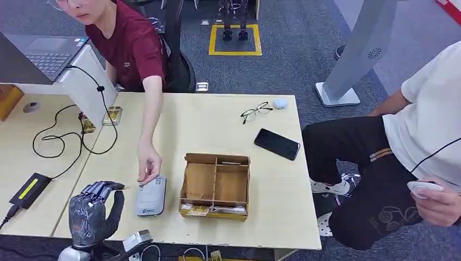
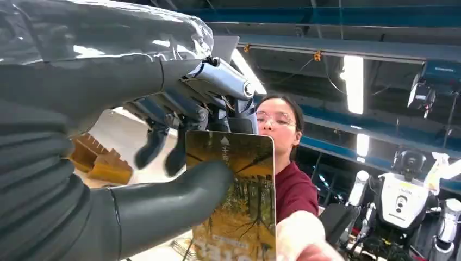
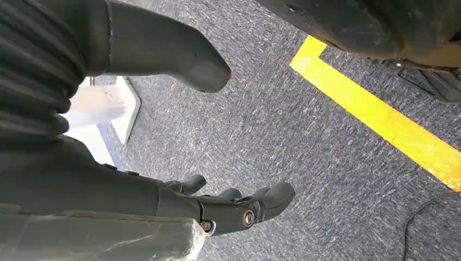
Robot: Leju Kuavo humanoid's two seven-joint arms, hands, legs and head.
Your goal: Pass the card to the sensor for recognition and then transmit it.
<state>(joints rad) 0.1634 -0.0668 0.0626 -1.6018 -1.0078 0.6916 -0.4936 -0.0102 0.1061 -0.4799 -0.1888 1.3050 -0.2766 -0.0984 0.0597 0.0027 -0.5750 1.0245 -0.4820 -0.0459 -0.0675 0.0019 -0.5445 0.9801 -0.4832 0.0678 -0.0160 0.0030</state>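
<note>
My left hand (image 1: 93,209) is raised over the table's front left corner, thumb toward the grey card sensor (image 1: 151,197). In the left wrist view that hand (image 2: 108,163) pinches a yellow card (image 2: 239,185) printed with autumn trees between its thumb and fingers. A person in a red shirt reaches across the table, with a hand (image 1: 149,166) above the sensor, close to the card. That hand (image 2: 304,239) is just clear of the card's edge. My right hand (image 3: 136,196) hangs over the carpet with fingers apart and nothing in it.
A wooden compartment box (image 1: 216,185) stands right of the sensor. Glasses (image 1: 255,111) and a black phone (image 1: 277,143) lie further back right. Black cables (image 1: 65,136), a small black box (image 1: 30,190) and a laptop (image 1: 43,54) sit at the left. A second person (image 1: 424,136) sits at the right.
</note>
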